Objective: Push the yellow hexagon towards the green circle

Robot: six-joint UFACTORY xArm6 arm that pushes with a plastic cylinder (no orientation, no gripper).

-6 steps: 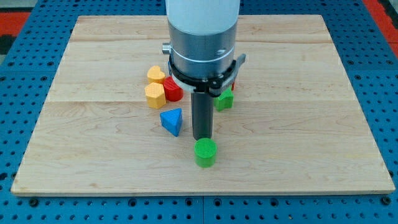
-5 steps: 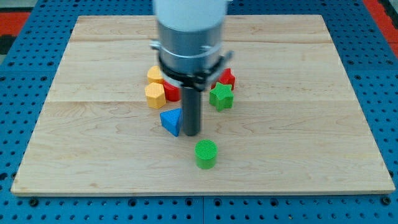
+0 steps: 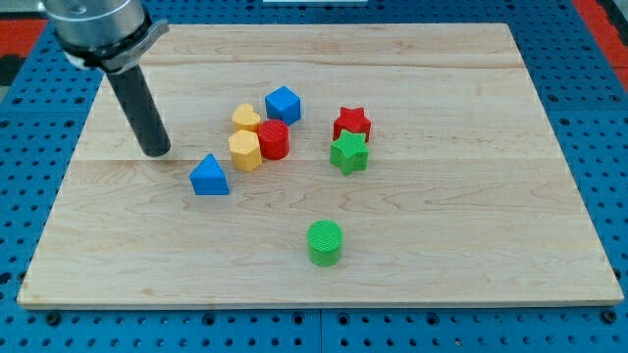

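Approach step in hand: my tip [image 3: 155, 152] stands well left of yellow hexagon [image 3: 244, 151], touching nothing; no hand fitted. Hexagon sits up-left of green circle [image 3: 325, 242], well apart. Next: get behind hexagon's upper-left face, push down-right.

A pale wooden board [image 3: 471, 118] made of planks joined side by side fills most of the view, its grain running from the view's left to the view's right, with faint seams between the planks. It lies on a blue perforated surface [image 3: 599, 108] dotted with regular rows of small holes, which shows on all sides of the board. A patch of red [image 3: 20, 39] shows at the view's top left corner, another [image 3: 603, 15] at the top right. The light is even and soft.
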